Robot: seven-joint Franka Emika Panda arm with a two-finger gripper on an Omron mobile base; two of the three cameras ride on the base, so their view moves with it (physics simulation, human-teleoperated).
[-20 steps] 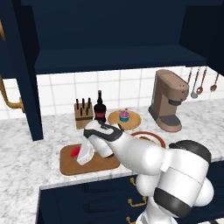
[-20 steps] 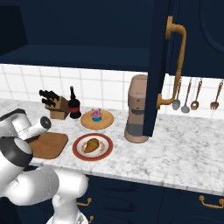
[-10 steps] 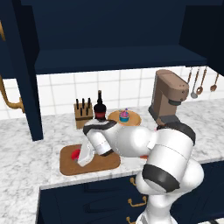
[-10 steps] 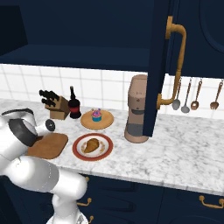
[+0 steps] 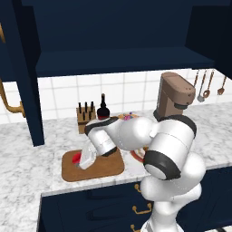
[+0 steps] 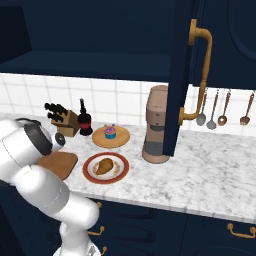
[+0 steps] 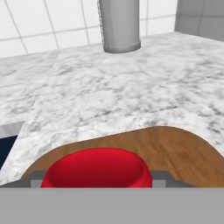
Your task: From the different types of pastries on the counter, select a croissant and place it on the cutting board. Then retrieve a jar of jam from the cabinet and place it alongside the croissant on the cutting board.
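My gripper [image 5: 82, 162] is down at the left end of the cutting board [image 5: 105, 166], shut on the red jar of jam [image 5: 77, 157]. In the hand view the jar [image 7: 96, 168] sits between the two fingertips [image 7: 37, 180] of the gripper [image 7: 98, 180], low over the brown board [image 7: 175, 148]. The frames do not show whether the jar touches the wood. My white arm bends over the middle of the board. The right base view shows one corner of the board [image 6: 62, 162] beside my arm. The navy cabinet [image 5: 122, 61] stands open above the counter [image 5: 27, 181].
Behind the board stand a knife block [image 5: 84, 115] and a dark bottle [image 5: 103, 108]. A cupcake [image 6: 110, 132] sits on a round wooden plate [image 6: 123, 138]. A golden-brown food piece lies on a red-rimmed plate [image 6: 89, 170]. A coffee machine [image 6: 156, 125] and the open cabinet door [image 6: 187, 75] are to the right.
The arm's elbow and upper links have swung over the board towards the left. The gripper and the red jar have stayed at the board's left end.
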